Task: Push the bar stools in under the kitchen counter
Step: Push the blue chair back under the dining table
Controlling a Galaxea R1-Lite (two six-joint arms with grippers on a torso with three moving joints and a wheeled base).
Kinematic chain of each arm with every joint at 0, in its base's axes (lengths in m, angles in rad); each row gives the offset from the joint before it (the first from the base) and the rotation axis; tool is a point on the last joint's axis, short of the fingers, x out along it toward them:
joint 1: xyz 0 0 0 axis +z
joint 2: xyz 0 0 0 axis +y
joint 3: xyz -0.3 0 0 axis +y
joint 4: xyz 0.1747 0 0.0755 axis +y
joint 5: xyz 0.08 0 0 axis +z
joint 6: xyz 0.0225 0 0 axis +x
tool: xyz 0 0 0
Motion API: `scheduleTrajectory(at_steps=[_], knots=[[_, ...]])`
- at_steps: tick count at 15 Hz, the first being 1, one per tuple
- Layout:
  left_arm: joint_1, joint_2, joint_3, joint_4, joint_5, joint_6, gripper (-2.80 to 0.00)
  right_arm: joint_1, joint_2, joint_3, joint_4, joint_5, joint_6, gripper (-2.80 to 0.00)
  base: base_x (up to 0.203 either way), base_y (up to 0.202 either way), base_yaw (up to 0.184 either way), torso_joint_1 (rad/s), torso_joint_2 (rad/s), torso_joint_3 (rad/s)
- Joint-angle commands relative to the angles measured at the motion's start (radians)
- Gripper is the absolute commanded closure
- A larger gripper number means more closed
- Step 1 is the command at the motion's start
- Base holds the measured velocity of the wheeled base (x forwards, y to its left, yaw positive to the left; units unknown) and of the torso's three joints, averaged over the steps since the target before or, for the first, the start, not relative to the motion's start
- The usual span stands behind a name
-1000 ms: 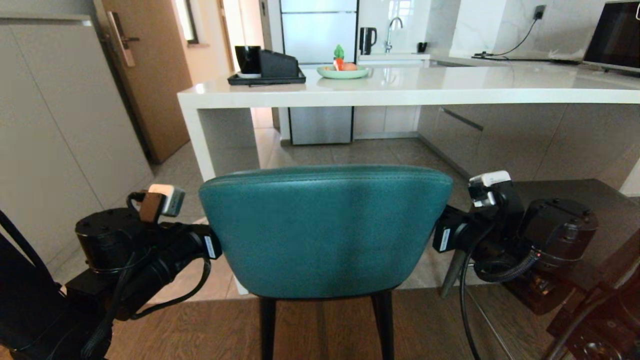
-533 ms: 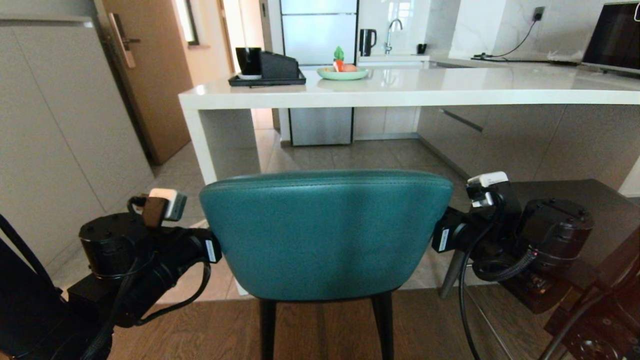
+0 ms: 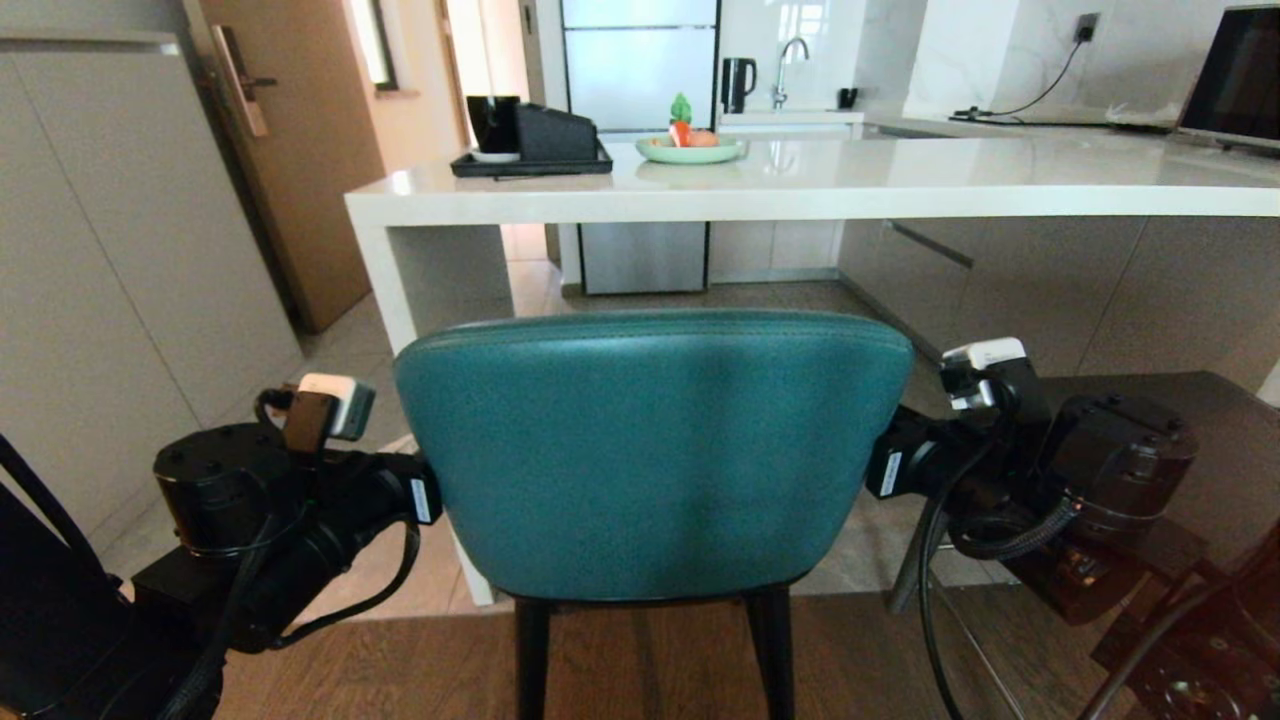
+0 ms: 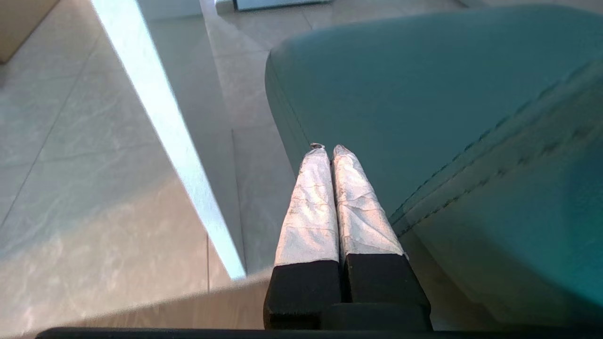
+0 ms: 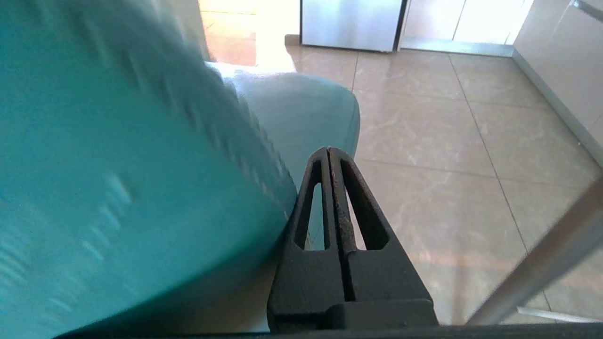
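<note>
I am standing right behind the teal stool (image 3: 650, 450), and its round back is filling the middle of what my head is seeing. My left gripper (image 4: 325, 147) is sitting at the left side of the back, with its two white wrapped fingers (image 4: 311, 207) pressed tight together and nothing between them — their tips are reaching past the back, beside the seat. My right gripper (image 5: 328, 149) is sitting at the right side, and its two black fingers (image 5: 358, 202) are pressed together too, holding nothing; the inner one is lying just beside the teal back, and I cannot tell if it is touching. The stool's thin black legs (image 3: 530, 655) are standing on the brown wood floor (image 3: 650, 670), near the place where the pale tiles (image 3: 760, 300) are starting. Low on my right a dark seat (image 3: 1200, 440) is showing behind my right arm. Farther on, the kitchen counter (image 3: 900, 185) is stretching wide across the room, and its white end panel (image 3: 385, 290) is coming down to the floor a little left of the stool. The stool is sitting in front of the counter, not under it. On top of the counter a black tray (image 3: 530, 160) and a green plate (image 3: 690, 150) are resting, well beyond the stool.
</note>
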Motion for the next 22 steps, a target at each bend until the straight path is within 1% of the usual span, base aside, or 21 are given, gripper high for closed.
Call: scheduleTrajectory(at_steps=[1,4,7,8,10,11,12,15,19,21,22], knots=[[-0.001,0.006,0.008,-0.005,0.001,0.001,0.0,0.0,0.0,0.003,0.001,0.0,-0.002,0.0,0.182,0.0,0.004,-0.002,0.0,0.002],[-0.008,0.002,0.022,-0.006,-0.001,0.001,0.0,0.0,-0.001,0.01,0.001,0.0,-0.002,0.0,0.168,0.0,0.002,0.0,0.0,0.002],[-0.007,0.001,0.054,-0.015,0.002,-0.002,0.0,0.002,-0.004,0.028,-0.001,0.001,-0.002,0.0,0.029,0.0,0.004,0.003,0.0,0.0],[-0.007,0.005,0.07,-0.041,0.0,-0.002,0.0,0.002,-0.007,0.029,-0.001,0.001,-0.002,0.0,0.0,0.0,0.0,0.0,0.0,0.0],[-0.007,0.025,0.099,-0.141,-0.002,-0.001,0.0,0.002,-0.004,0.029,0.0,0.002,-0.02,0.0,0.0,0.0,0.0,0.0,0.0,0.0],[-0.007,0.042,0.11,-0.167,-0.001,-0.001,0.0,0.002,0.001,0.029,0.0,0.004,-0.025,0.0,0.0,0.0,0.0,0.0,0.0,0.0],[-0.007,0.051,0.13,-0.169,0.0,0.0,0.0,0.002,0.011,0.025,0.0,0.007,-0.027,0.0,0.0,0.0,0.0,0.0,0.0,0.0],[-0.008,0.053,0.181,-0.17,-0.004,-0.002,0.0,0.002,0.072,-0.003,-0.001,0.007,-0.07,0.0,0.0,0.0,0.0,0.0,0.0,0.0],[-0.014,0.043,0.191,-0.17,-0.002,0.001,0.0,0.002,0.114,-0.056,-0.001,0.007,-0.084,0.0,0.0,0.0,0.0,0.0,0.0,0.0],[-0.016,0.042,0.198,-0.17,-0.002,0.001,0.0,0.003,0.102,-0.037,-0.003,0.006,-0.084,0.0,0.0,0.0,0.0,0.0,0.0,0.0],[-0.01,0.046,0.194,-0.17,-0.001,-0.002,0.0,0.003,0.096,-0.003,-0.022,0.006,-0.084,0.0,0.0,0.0,0.0,0.0,0.0,0.0]])
